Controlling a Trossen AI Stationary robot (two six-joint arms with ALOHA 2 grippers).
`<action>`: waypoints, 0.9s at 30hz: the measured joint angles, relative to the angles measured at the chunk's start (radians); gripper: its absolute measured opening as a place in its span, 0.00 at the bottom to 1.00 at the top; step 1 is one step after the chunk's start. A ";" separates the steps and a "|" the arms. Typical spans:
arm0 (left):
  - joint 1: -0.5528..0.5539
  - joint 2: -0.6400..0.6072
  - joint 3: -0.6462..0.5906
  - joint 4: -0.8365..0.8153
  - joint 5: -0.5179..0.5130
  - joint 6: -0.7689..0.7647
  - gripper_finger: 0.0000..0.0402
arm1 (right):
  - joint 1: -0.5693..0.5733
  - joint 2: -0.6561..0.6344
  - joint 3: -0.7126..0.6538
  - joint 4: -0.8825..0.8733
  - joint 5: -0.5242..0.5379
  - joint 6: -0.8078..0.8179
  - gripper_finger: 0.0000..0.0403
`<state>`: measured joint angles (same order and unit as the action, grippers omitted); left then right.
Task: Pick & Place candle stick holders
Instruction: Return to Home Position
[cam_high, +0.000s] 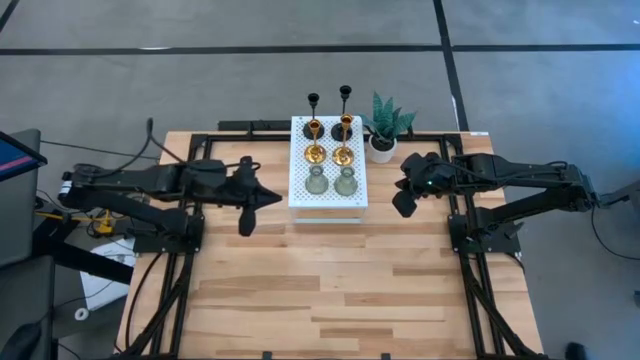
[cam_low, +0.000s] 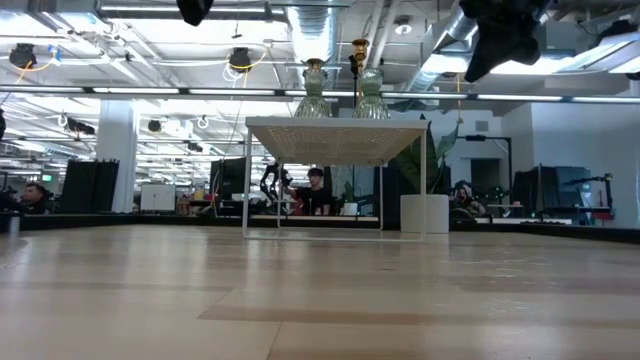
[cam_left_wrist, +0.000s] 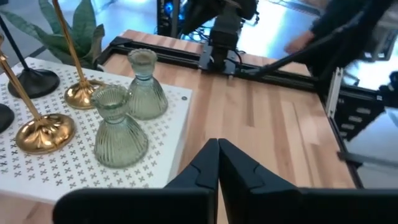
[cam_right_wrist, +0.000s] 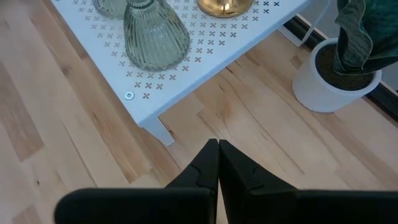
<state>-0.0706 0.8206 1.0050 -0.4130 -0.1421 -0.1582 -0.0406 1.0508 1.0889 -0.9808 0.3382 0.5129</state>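
All six candle stick holders (cam_high: 343, 154) up on the white shelf (cam_high: 300, 160), at 12 o'clock of the table (cam_high: 330, 290) in the high view. On it, black pair (cam_high: 313, 129) at the 12 o'clock end, gold pair (cam_high: 315, 153) mid, green glass pair (cam_high: 317, 183) at the 6 o'clock edge, side by side. All upright, long axis vertical. Just off the shelf at 2 o'clock, potted plant (cam_high: 383, 125).

At 9 o'clock of the shelf, left gripper (cam_left_wrist: 217, 144), raised off the table, fingers pinched together on nothing. At 3 o'clock of the shelf, right gripper (cam_right_wrist: 217, 144), likewise clenched and empty.

Nothing left to pick, judging by the layout. For the pull-back home: green glass pair at 3 o'clock from the left fingers and 9 o'clock from the right, with the left tip seemingly a touch nearer. Best to back straight out, with no swing toward shelf edge or plant.
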 joint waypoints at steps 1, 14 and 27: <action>-0.005 -0.009 0.000 -0.011 0.000 0.015 0.01 | 0.000 0.000 0.000 0.003 0.000 0.000 0.00; -0.020 -0.113 0.000 -0.032 -0.003 0.128 0.01 | 0.049 -0.138 0.000 0.106 0.004 -0.141 0.00; -0.020 -0.121 0.000 -0.029 -0.003 0.206 0.01 | 0.061 -0.411 0.000 0.103 0.004 -0.235 0.00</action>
<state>-0.0906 0.6998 1.0050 -0.4424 -0.1448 0.0483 0.0204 0.6396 1.0885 -0.8780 0.3422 0.2776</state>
